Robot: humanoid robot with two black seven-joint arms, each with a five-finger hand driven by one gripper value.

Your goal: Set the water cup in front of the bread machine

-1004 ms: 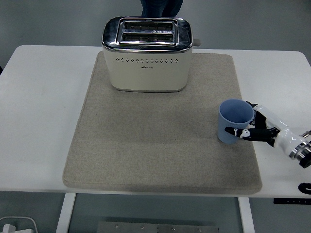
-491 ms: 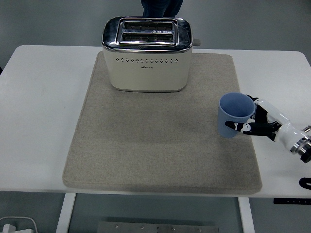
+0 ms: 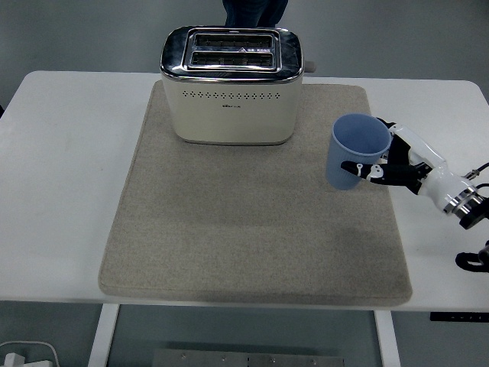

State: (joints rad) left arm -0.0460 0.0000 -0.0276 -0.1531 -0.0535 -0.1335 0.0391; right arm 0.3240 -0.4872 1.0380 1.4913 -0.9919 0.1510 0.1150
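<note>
My right hand has the blue water cup wrapped in its fingers, thumb side low on the near wall and the rest curled around the right flank, so the grip is closed firmly on the cup. Compared with a second ago, the cup has risen and travelled leftward and farther from me: it was sitting low near the right edge of the beige mat, and now it looks lifted clear of the mat and about upright. I read that as the carry phase being under way, with the lift done and the sideways move begun.

The cup hangs over the right part of the mat, to the right of the bread machine and only slightly nearer to me than its front face. The open stretch of mat in front of the machine lies well to the left of the cup, so I judge most of the sideways travel is left, followed by a level set-down.

By count: one cup, one bread machine with two slots on top, one mat, one white table. One robot hand is in view; my left arm does not show at all. A person's legs show at the far edge behind the machine. A white object sits on the floor at the near left, too cropped to identify.
</note>
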